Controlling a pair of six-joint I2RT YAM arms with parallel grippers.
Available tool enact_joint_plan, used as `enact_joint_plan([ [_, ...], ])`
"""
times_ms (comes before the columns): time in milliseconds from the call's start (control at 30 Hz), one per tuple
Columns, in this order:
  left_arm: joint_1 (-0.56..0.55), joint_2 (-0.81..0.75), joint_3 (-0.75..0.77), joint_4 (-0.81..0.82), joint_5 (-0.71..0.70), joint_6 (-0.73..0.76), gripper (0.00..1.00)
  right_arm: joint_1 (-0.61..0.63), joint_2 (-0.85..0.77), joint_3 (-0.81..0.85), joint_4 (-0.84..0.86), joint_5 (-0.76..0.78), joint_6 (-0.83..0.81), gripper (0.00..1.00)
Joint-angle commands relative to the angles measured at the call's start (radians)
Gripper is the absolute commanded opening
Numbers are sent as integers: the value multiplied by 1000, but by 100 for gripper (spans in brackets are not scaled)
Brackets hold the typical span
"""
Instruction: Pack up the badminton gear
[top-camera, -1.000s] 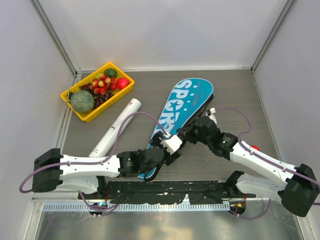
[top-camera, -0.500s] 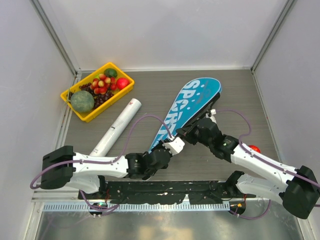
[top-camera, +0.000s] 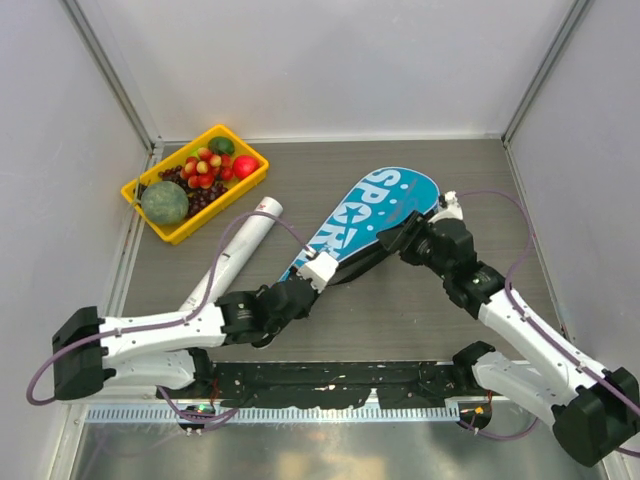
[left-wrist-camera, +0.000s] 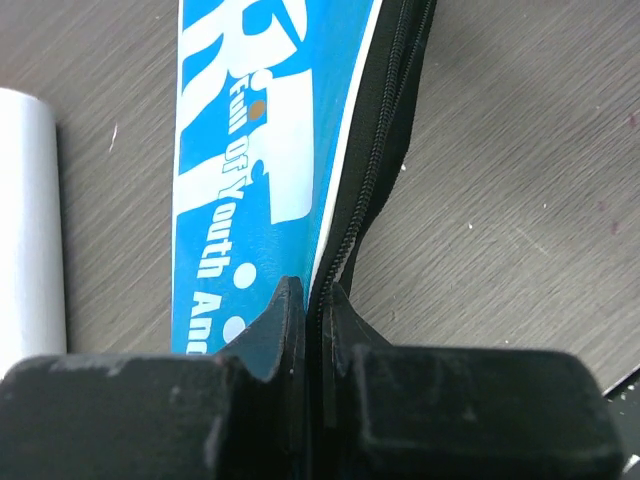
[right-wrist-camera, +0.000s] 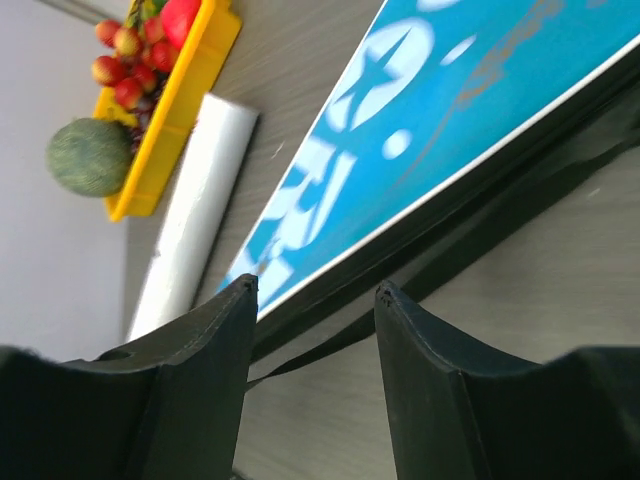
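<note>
The blue "SPORT" racket bag (top-camera: 375, 205) lies slanted across the table's middle, wide end at the far right. My left gripper (top-camera: 332, 270) is at its narrow near end. In the left wrist view it (left-wrist-camera: 318, 300) is shut on the bag's (left-wrist-camera: 250, 150) black zipper edge. My right gripper (top-camera: 388, 238) stands open beside the bag's right edge. In the right wrist view it (right-wrist-camera: 315, 290) holds nothing, and a thin black strap (right-wrist-camera: 320, 350) runs below the bag (right-wrist-camera: 420, 110). The white tube (top-camera: 235, 260) lies left of the bag.
A yellow tray (top-camera: 232, 190) of fruit stands at the far left, beyond the tube; it (right-wrist-camera: 180, 110) also shows in the right wrist view with the tube (right-wrist-camera: 195, 210). Grey walls close in the table on three sides.
My left gripper has shut on the bag's zipper edge. My right gripper has opened, let go of the bag and moved up and right.
</note>
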Motion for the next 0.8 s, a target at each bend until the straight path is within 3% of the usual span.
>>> enact_joint_plan([
  [0,83,-119,14,-70,150,-92,0,-111,-11,111,-79,18,-311,55],
  [100,120,-191,-14,-76,247,-94,0,-243,1,106,-50,-3,-409,55],
  [267,222,-294,-42,-133,431,-144,0,-473,133,103,22,-404,-457,52],
  [367,270,-346,-27,-199,489,-164,0,-599,179,53,157,-542,-449,49],
  [500,316,-376,26,-294,543,-182,0,-644,245,51,205,-604,-533,48],
  [600,354,-373,41,-309,619,-212,0,-656,278,51,238,-702,-677,57],
  [767,417,-347,114,-398,712,-268,0,-668,287,57,238,-626,-857,59],
])
